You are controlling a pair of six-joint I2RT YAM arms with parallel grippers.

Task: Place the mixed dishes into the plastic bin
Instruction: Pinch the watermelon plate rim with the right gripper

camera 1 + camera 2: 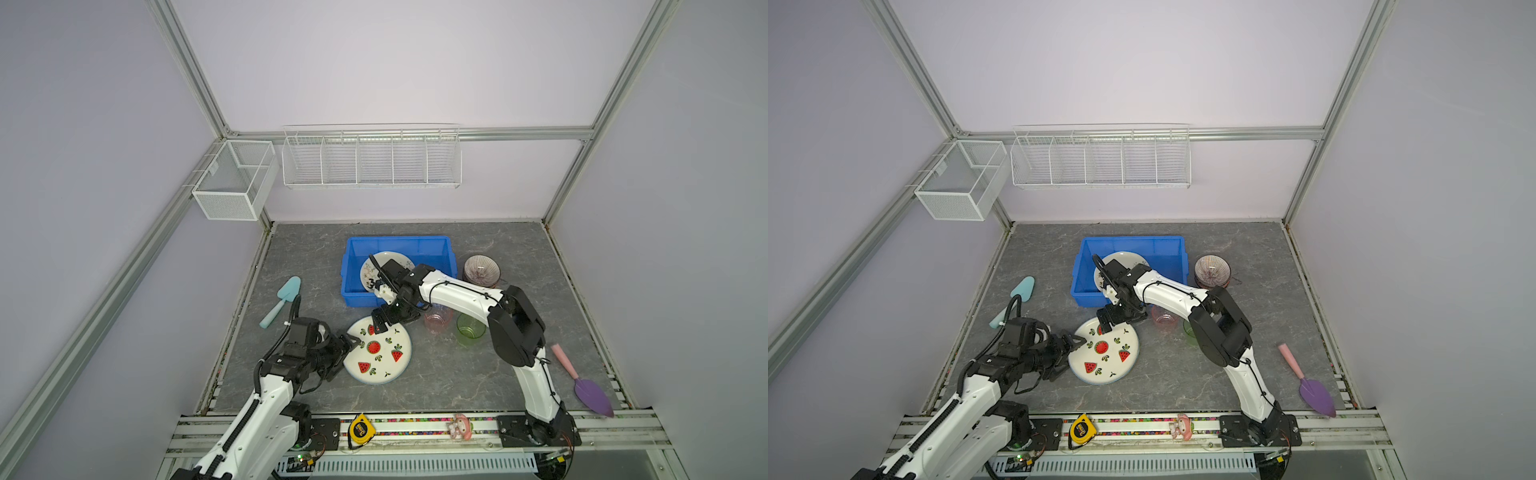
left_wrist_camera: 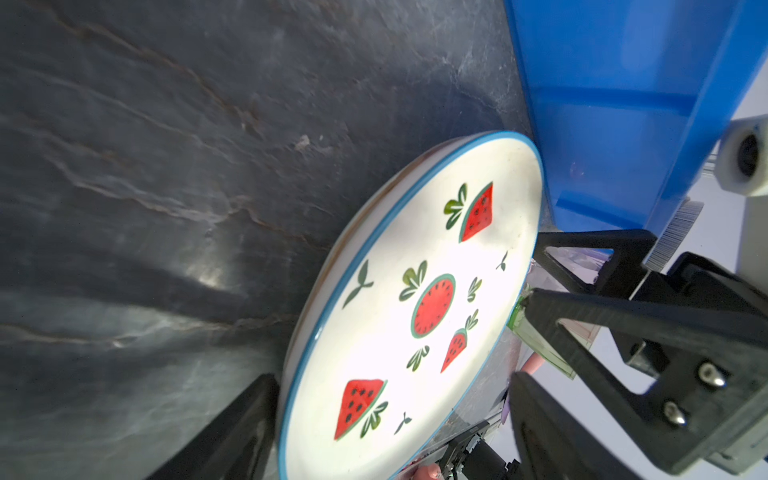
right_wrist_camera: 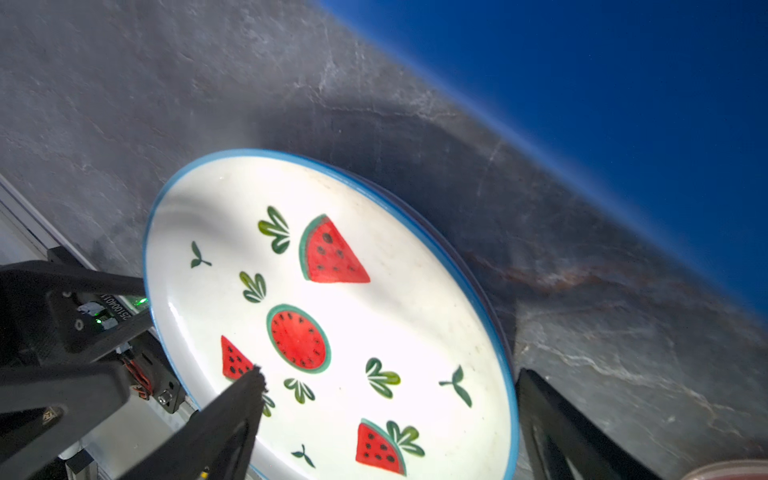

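Observation:
The white watermelon plate lies on the table in front of the blue plastic bin. My left gripper is open at the plate's left rim, one finger on each side of the edge. My right gripper is open at the plate's far rim, one finger over its face and one outside it. A cream floral plate leans inside the bin. Stacked patterned bowls, a pink cup and a green cup stand right of the bin.
A teal scoop lies left of the bin and a purple scoop at the front right. White wire baskets hang on the back wall. A tape measure and a small figure sit on the front rail.

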